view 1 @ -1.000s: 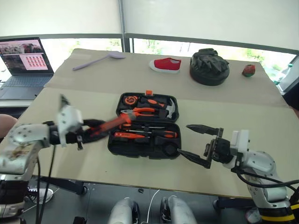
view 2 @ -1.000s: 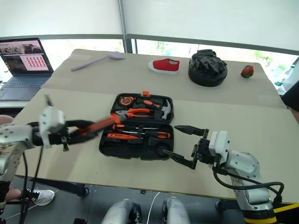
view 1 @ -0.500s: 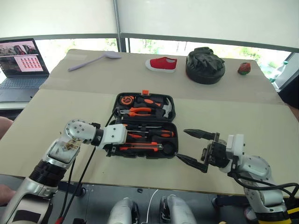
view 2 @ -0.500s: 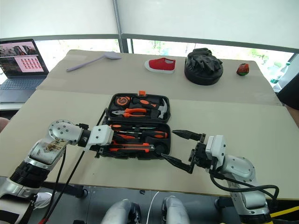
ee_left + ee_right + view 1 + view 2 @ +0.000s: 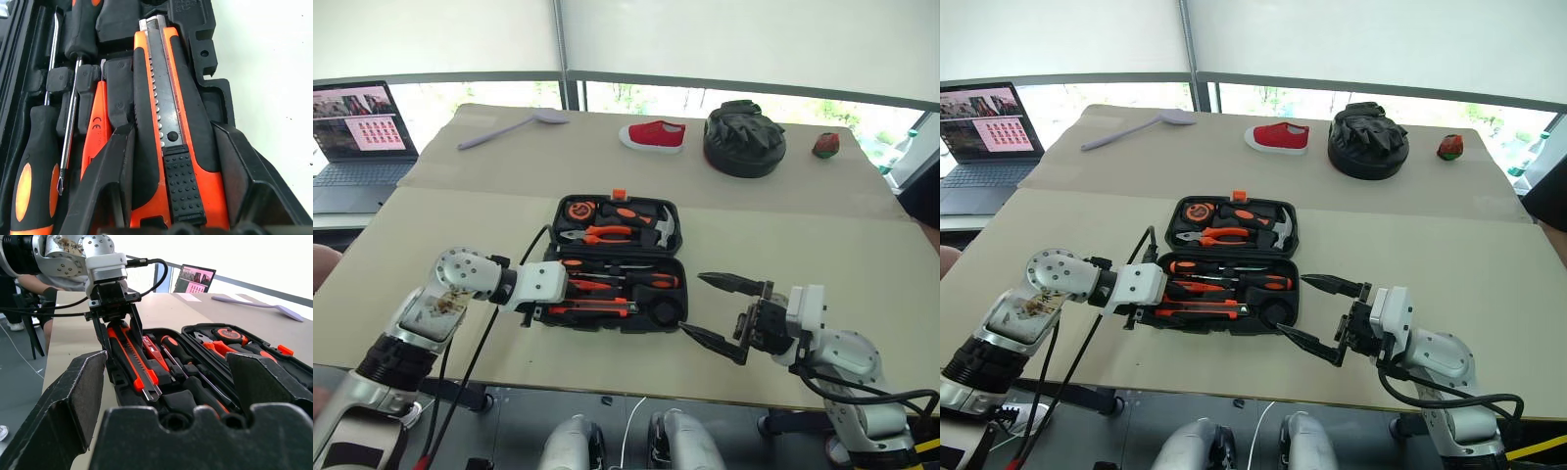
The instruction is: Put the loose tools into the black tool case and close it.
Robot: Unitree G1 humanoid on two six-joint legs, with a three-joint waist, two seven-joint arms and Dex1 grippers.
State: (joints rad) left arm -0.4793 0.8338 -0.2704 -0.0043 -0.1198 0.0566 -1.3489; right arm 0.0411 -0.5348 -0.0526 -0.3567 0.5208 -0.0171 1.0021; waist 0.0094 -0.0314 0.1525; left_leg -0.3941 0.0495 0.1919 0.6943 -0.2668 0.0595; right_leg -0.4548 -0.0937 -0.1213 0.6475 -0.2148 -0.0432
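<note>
The black tool case [image 5: 617, 264] lies open on the table [image 5: 803, 245], its 2 halves flat, the orange latch [image 5: 625, 194] on its far edge. The far half holds a tape measure, pliers and a hammer; the near half holds screwdrivers [image 5: 626, 279] with orange-and-black handles.

The left gripper [image 5: 540, 305] is at the near-left corner of the case, pointing down at the knife. In the left wrist view its 2 black fingers [image 5: 110, 171] stand on either side of the utility knife [image 5: 168, 142], pinching the handle end. The knife lies lengthwise in the near row of the case, blade end toward the right, just beside a small all-orange screwdriver [image 5: 95, 132] and the slim shaft of another screwdriver. From the right wrist view the knife [image 5: 134, 364] sits low in its slot with the left gripper's fingers [image 5: 100, 330] closed around its end.

The right gripper [image 5: 720, 311] hovers just off the near-right corner of the case, not touching it, jaws spread wide with nothing between them, pointing left toward the case.

On the far part of the table, well apart from the case, lie a lilac spoon [image 5: 509, 127], a red shoe [image 5: 653, 135], a round black bag [image 5: 744, 139] and a small red object [image 5: 826, 145]. A laptop [image 5: 357, 127] stands open off the far left.
</note>
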